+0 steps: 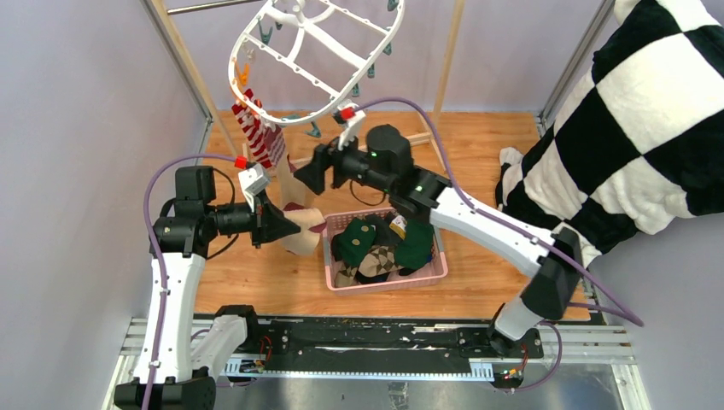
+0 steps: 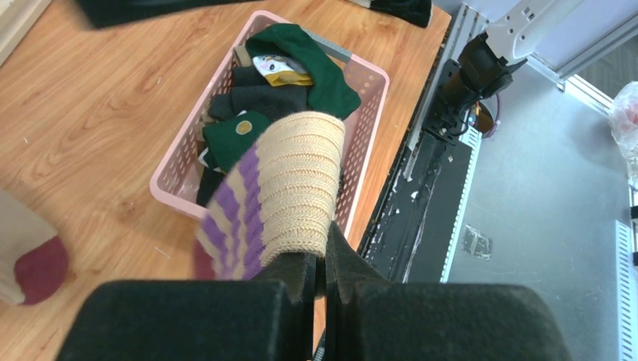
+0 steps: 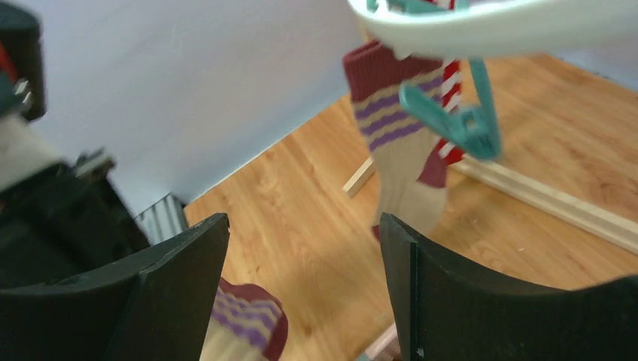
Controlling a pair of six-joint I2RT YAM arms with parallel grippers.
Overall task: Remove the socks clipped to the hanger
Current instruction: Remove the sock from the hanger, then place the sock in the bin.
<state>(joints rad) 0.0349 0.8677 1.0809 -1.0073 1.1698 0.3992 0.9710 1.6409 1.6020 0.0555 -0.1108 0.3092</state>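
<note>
**A:** What was nearest the bases?

**B:** The left gripper (image 2: 323, 272), its fingers pressed together on a tan sock (image 2: 301, 188) with purple bands. The sock's length ran straight out from the fingertips, toward the pink basket (image 2: 188, 143), and its banded end drooped to one side.

**A:** And the basket?

**B:** It sat on the wooden table (image 1: 256, 282), just right of that sock, and was heaped with loose socks. A dark green sock (image 2: 316, 68) lay on top at the far end.

**A:** Beyond it?

**B:** The right gripper (image 3: 303, 233) hung above the table with its jaws spread wide and nothing between them.

**A:** What did it face?

**B:** A second tan sock (image 3: 395, 150), which hung lengthwise straight down, maroon cuff up at the hanger (image 3: 527, 24), foot toward the table. A teal clip (image 3: 451, 124) dangled in front of it.

**A:** Farthest?

**B:** The hanger was tilted, its long oval rising from lower left to upper right. A red-and-white striped sock (image 1: 256, 137) hung from its low left end, pointing down.
</note>
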